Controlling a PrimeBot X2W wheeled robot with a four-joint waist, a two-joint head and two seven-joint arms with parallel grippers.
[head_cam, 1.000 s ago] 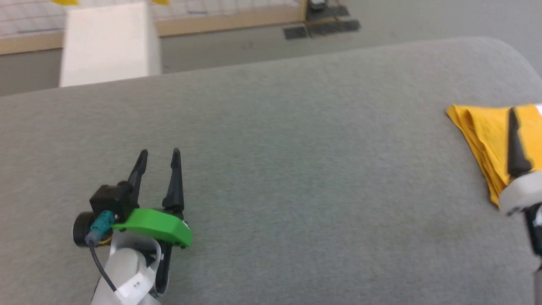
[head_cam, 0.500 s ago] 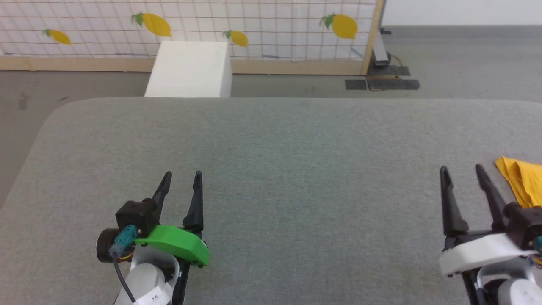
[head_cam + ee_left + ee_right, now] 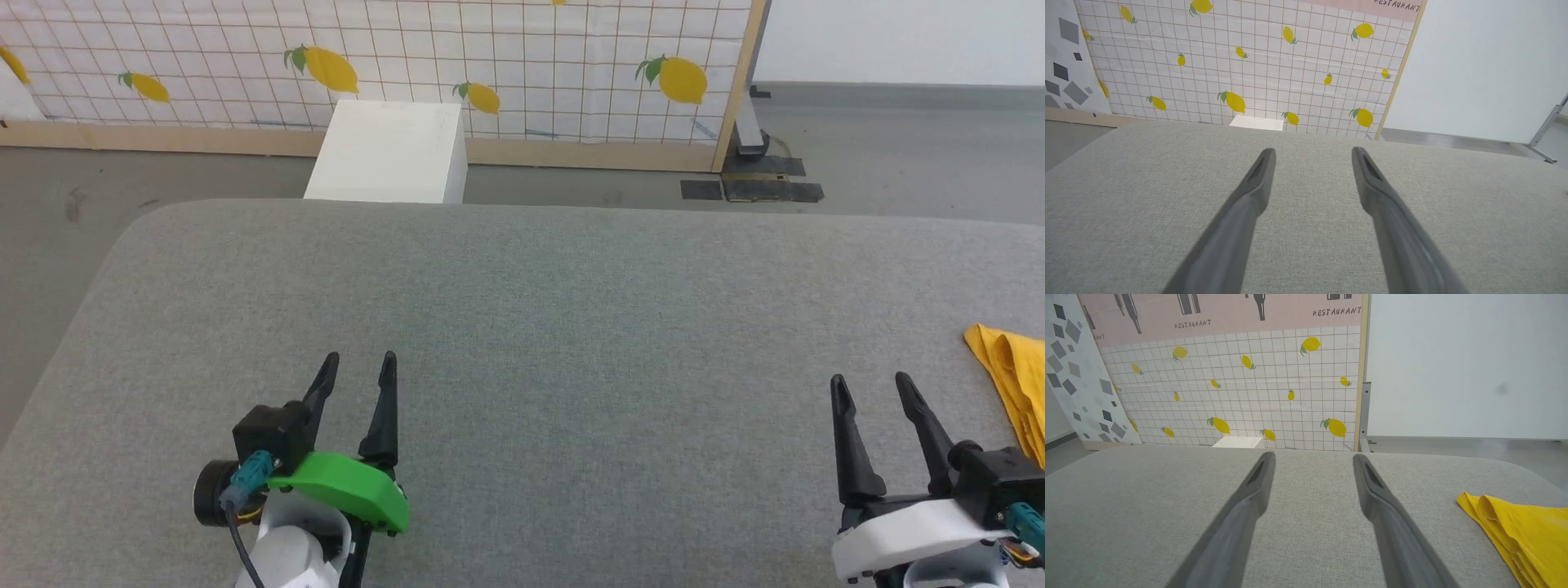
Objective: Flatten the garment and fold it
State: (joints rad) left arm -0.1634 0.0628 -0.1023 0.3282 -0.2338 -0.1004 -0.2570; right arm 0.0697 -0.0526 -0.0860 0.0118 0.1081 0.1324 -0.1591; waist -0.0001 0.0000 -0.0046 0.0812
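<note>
Garment (image 3: 1016,384): lay folded at right edge of surface (image 3: 571,327), near right pincer (image 3: 869,379), splayed wide, empty. Left pincer (image 3: 359,357) likewise, well apart. Probably needed single-layer edge pinch, drag toward centre.

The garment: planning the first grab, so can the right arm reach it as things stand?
Probably yes: the garment lies just right of the open right pincer on the grey surface, nothing between them.
</note>
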